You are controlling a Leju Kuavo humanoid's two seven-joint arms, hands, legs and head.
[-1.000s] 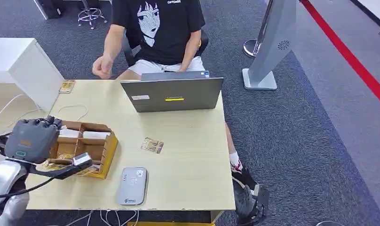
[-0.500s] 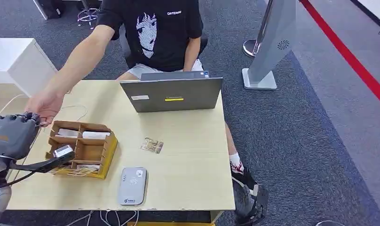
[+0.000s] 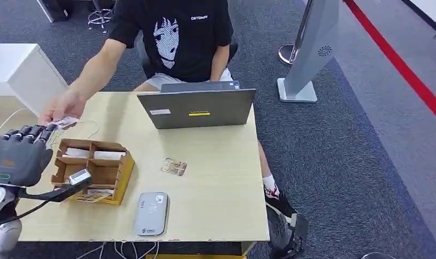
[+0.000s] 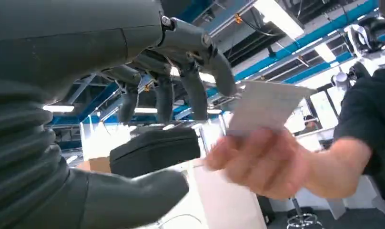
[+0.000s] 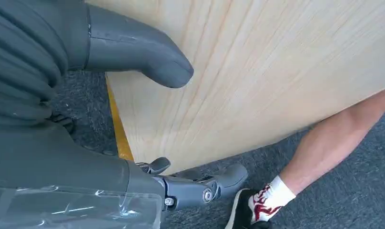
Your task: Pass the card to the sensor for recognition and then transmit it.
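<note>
We are at the handover: just beyond the box [image 3: 94, 170], the person's hand [image 3: 62, 110] holds the card [image 3: 66, 121]; our left hand [image 3: 19, 154], fingers spread and empty, should withdraw next.

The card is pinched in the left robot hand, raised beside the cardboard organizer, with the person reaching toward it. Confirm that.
Not quite. The card is in the person's hand, not the left robot hand, whose fingers are spread with nothing between them, as the left wrist view shows. The rest holds: the robot hand is raised beside the cardboard organizer and the person's arm reaches toward it.
</note>
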